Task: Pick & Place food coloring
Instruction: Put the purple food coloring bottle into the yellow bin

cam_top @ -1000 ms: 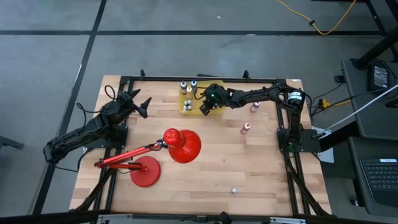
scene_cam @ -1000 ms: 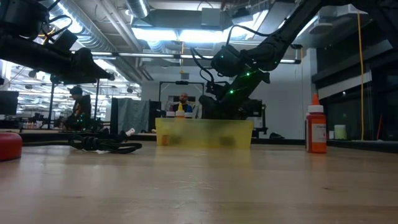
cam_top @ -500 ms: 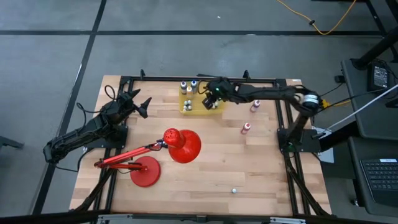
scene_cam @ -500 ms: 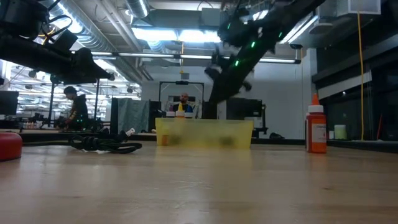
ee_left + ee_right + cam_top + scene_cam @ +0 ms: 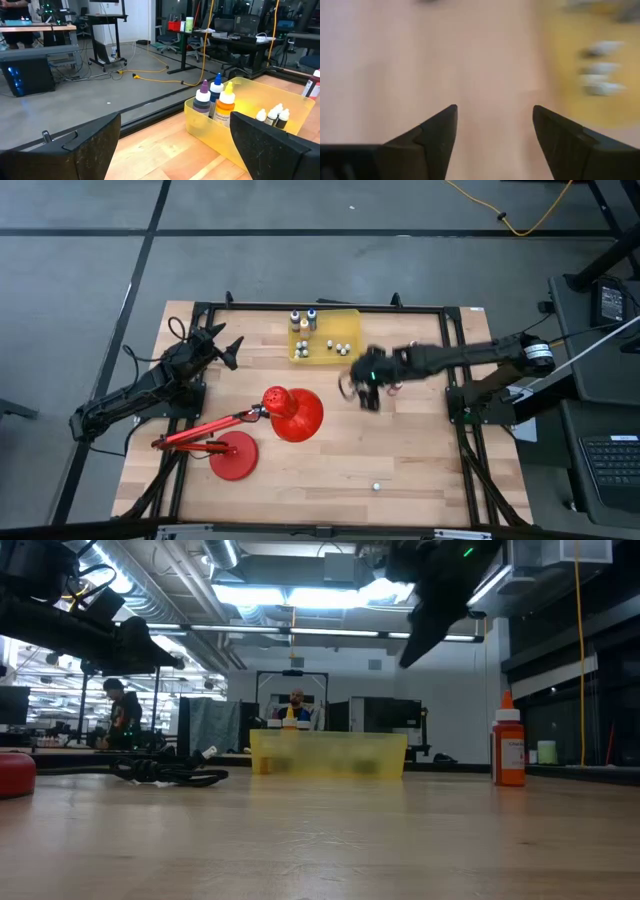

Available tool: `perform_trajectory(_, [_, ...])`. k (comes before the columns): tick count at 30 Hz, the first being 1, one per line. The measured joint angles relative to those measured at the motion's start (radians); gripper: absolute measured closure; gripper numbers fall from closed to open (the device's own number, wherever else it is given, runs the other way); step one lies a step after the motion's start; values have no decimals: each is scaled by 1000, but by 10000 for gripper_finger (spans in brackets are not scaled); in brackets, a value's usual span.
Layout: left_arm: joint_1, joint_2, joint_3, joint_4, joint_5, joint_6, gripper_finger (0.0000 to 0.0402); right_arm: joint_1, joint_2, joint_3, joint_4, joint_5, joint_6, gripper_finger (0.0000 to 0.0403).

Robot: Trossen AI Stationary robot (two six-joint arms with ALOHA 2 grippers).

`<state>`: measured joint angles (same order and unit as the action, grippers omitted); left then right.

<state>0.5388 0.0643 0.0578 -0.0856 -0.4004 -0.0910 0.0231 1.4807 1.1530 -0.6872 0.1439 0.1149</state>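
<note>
Your right gripper (image 5: 362, 388) is over bare wood in front of the translucent yellow rectangular bin (image 5: 345, 314), to the right of the red desk lamp (image 5: 292, 410). Its fingers (image 5: 432, 131) are spread with nothing between them. Several small white-capped food coloring bottles (image 5: 341, 347) already stand in the bin, and three taller ones (image 5: 216, 99) in its corner. Two taller bottles stand loose on the table. Judged step: reaching for the next bottle. Next, align the spread fingers around that bottle's body before closing. Your left gripper (image 5: 226, 346) waits wide open at the table's left edge.
</note>
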Motion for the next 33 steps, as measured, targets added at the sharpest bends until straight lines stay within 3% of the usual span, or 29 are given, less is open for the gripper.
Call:
perform_trajectory(6, [0, 0, 0, 0, 0, 0, 38, 261, -5, 0, -106, -143, -45, 132])
perform_trajectory(15, [0, 0, 0, 3, 0, 0, 37, 554, 87, 0, -114, -148, -25, 138])
perform_trajectory(26, [0, 0, 0, 3, 0, 0, 37, 671, 274, 0, 83, -194, 41, 138])
perform_trajectory(33, [0, 0, 0, 3, 0, 0, 37, 684, 326, 0, 102, -155, 37, 137])
